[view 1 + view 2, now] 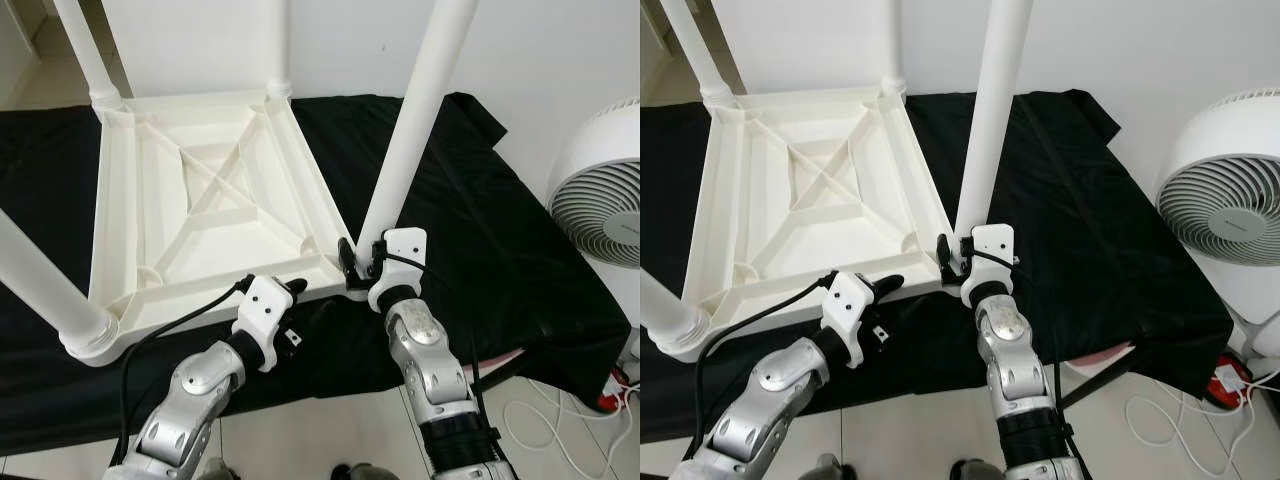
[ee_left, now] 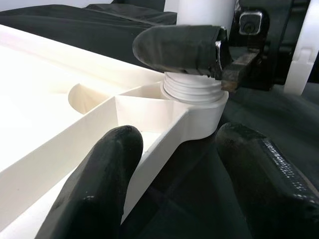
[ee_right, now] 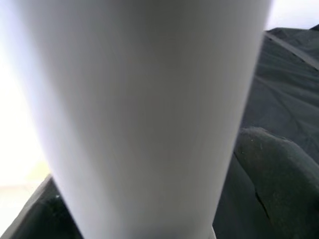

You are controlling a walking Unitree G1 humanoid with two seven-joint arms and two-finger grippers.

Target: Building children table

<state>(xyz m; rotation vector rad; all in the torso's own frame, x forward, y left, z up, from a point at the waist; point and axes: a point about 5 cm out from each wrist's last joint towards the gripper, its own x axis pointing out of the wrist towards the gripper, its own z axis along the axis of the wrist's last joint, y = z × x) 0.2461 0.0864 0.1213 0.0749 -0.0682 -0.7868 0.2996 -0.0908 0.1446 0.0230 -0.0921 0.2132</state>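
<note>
A white plastic children's table (image 1: 115, 200) lies upside down on a black cloth (image 1: 470, 230), its ribbed underside facing up. At its near right corner socket (image 2: 197, 107) a white leg (image 1: 415, 120) stands upright, with threads showing just above the socket. My right gripper (image 1: 360, 265) is open around the base of this leg; the leg (image 3: 139, 114) is close against one of its fingers (image 3: 279, 174). My left gripper (image 1: 293, 312) is open at the table's front edge just left of that corner, its fingers (image 2: 99, 179) straddling the rim without touching it.
Three more legs stand in the other corners: near left (image 1: 40, 280), far left (image 1: 90, 50), far right (image 1: 278, 45). A white fan (image 1: 600, 190) stands at the right, with cables (image 1: 560, 430) and a red power strip (image 1: 610, 395) on the floor below it. A wall runs behind.
</note>
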